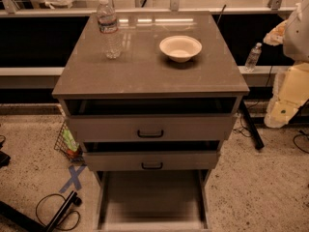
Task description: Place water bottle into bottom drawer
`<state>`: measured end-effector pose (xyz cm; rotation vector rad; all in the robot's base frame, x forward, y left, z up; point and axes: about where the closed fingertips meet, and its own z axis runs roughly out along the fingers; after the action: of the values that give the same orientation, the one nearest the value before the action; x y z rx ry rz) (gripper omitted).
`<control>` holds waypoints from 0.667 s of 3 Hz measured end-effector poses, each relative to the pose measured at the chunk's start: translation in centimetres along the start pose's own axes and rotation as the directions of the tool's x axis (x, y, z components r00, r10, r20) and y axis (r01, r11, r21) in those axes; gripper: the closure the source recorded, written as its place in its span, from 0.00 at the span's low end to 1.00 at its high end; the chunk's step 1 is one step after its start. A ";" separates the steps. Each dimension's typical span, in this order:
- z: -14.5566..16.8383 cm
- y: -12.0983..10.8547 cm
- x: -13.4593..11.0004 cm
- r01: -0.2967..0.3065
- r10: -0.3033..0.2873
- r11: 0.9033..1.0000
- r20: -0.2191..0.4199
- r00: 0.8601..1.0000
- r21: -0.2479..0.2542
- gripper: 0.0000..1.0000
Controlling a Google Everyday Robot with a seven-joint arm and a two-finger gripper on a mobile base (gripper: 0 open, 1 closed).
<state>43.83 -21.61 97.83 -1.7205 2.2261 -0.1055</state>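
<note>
On your surface [145, 74], the water bottle [109, 28] stands at the back left, and the bowl [180, 48] sits to its right, apart from it. Under the front edge, the upper drawer [150, 128] lies above the middle drawer [152, 161]. The bottom drawer [152, 202] is pulled out nearest you, below both. Your claw [280, 114] hangs right of the cabinet, well apart from the water bottle.

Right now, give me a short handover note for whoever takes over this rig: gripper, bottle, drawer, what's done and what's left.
Gripper: at the right edge of view, beside the cabinet, well clear of the bottle.
Water bottle: upright on the cabinet's back left corner, not yet picked up.
Bottom drawer: pulled open, no bottle in it.
Done: drawer open.
Left: grasp the bottle, lower it into the drawer, release.
</note>
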 end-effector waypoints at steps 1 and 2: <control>0.0 0.0 0.0 0.000 0.000 1.000 0.000 1.000 0.001 0.00; 0.9 -2.6 -1.7 0.016 -0.018 0.999 0.065 0.998 0.030 0.00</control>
<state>46.83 -20.61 98.00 -1.7027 2.1525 -0.0844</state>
